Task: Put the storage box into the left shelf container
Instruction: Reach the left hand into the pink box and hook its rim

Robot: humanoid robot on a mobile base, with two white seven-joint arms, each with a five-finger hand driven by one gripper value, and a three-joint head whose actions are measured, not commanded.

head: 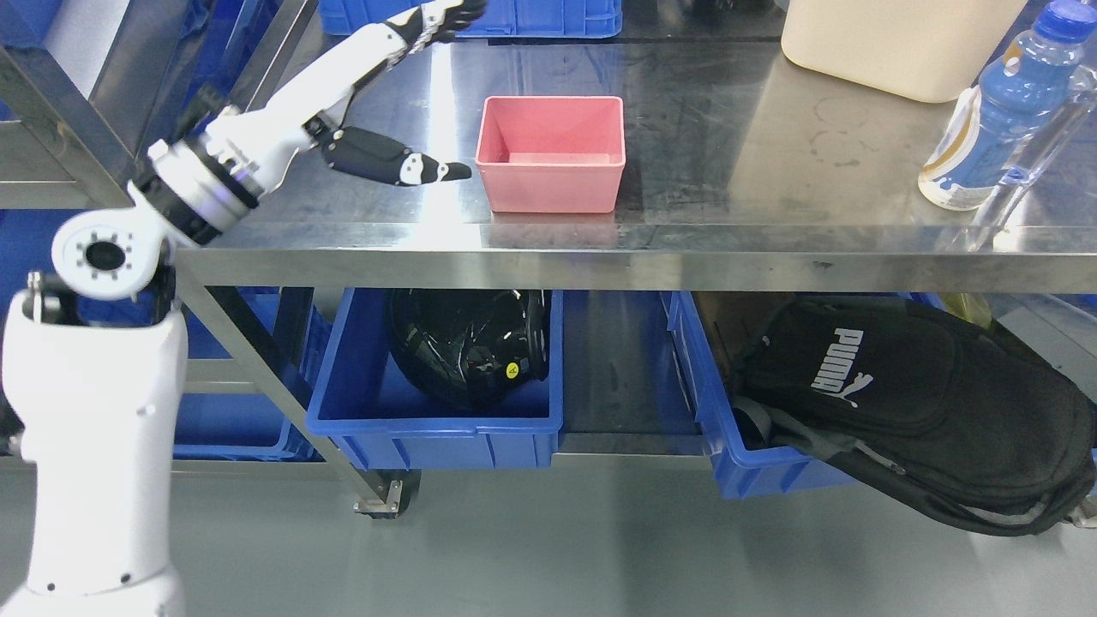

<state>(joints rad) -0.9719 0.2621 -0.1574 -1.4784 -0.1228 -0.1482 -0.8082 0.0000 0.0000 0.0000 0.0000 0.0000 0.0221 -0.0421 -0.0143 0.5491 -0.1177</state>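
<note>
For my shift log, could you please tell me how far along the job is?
Nothing is placed yet. The pink plastic storage box sits ungrasped on the steel table. The left hand is open beside it. Left: grasping and lowering it into the left blue plastic container.
</note>
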